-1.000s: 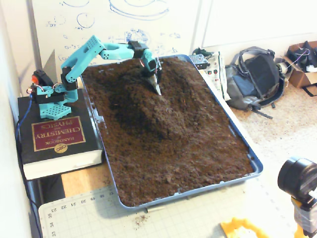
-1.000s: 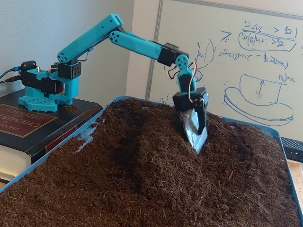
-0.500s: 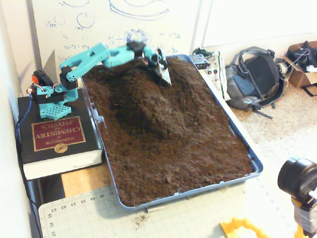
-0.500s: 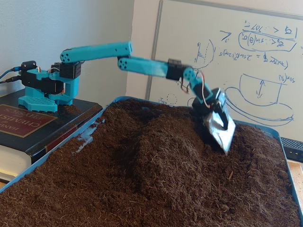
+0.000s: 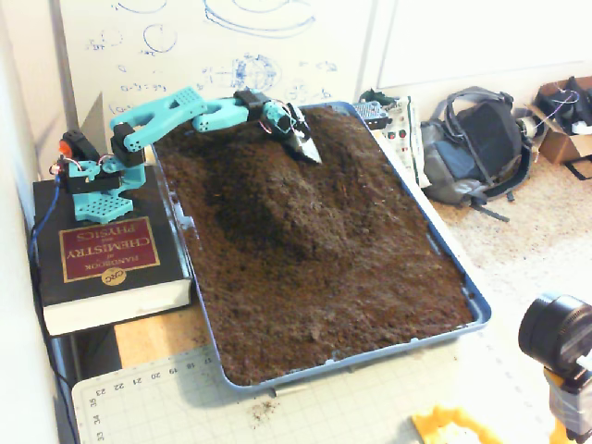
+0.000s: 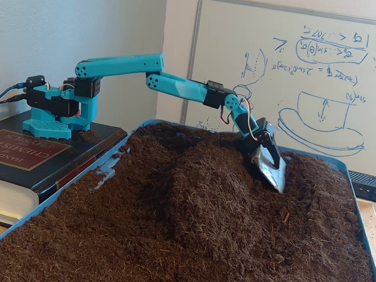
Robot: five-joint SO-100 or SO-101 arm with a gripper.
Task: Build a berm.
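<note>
The turquoise arm's gripper (image 6: pixel 271 168), fitted with a silvery scoop blade — whether its jaws are parted I cannot tell — digs into soil just beyond the rounded dark-brown soil berm (image 5: pixel 277 199), so pull low, steadily toward that ridge.

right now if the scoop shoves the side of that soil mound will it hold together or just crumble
Likely crumble: the berm looks like loose, fibrous dark soil with no clods, so pushed grains should slide and slump down its sloping sides. It probably shifts easily, though the end effector with its metal scoop seems to be just beyond it. Spill over the tray rim seems unlikely here.
</note>
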